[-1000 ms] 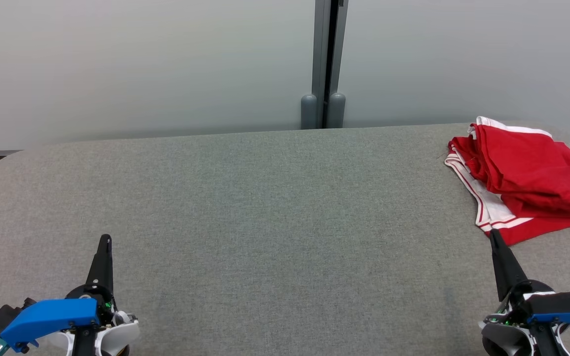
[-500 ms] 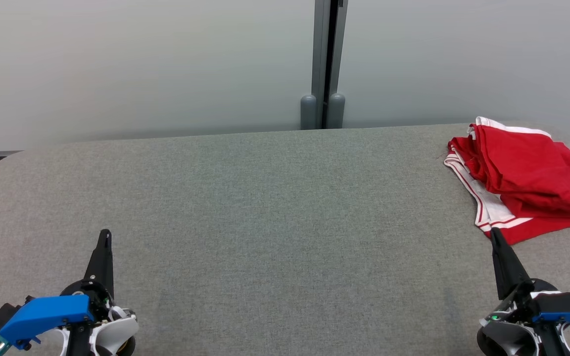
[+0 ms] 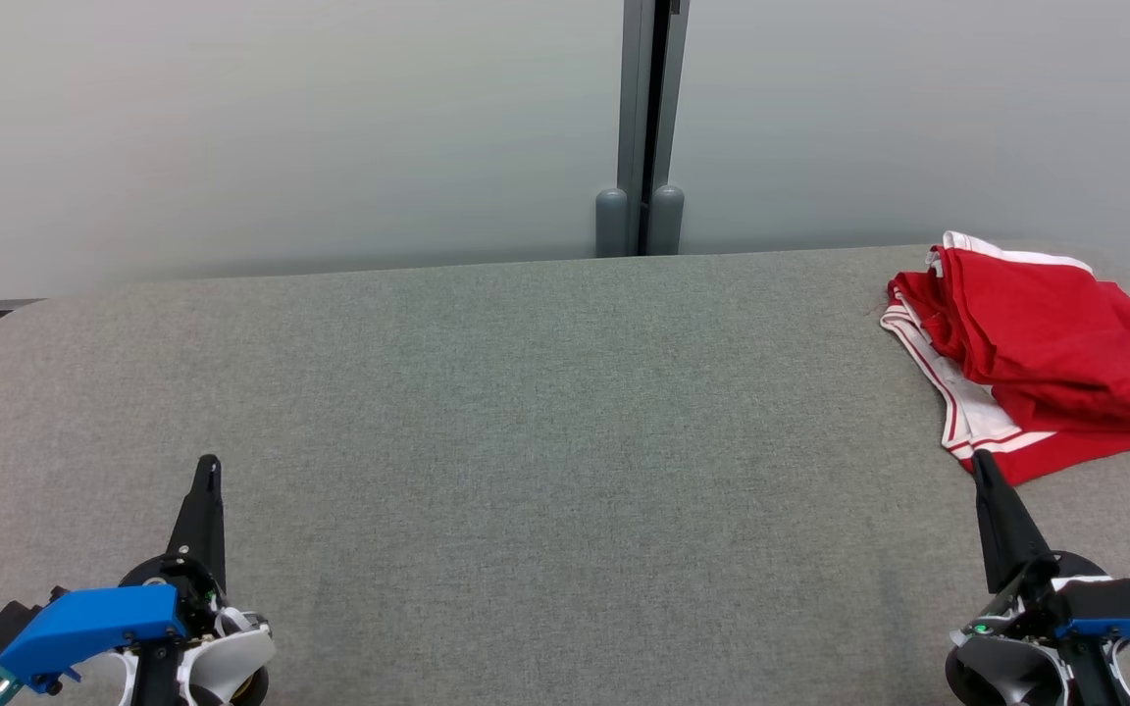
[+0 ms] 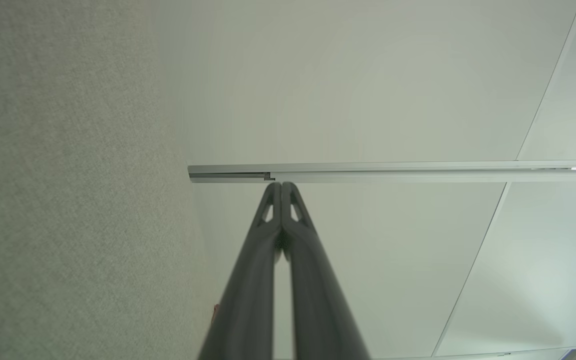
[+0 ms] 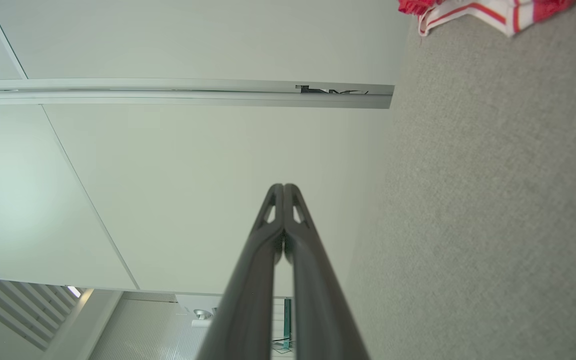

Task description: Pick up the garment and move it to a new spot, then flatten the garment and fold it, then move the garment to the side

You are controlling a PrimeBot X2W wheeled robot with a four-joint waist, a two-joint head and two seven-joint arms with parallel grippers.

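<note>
The left tool has its two fingers pressed together and holds nothing. The right tool is also pinched together and empty, with its tip just beside the near corner of the red and white garment. The garment lies in a loose folded heap at the far right of the gray bench, close to the edge. I think a bump from the right tool could push it off.

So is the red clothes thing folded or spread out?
Folded, roughly: the garment lies in stacked, rumpled layers, red over white, not spread flat.
</note>
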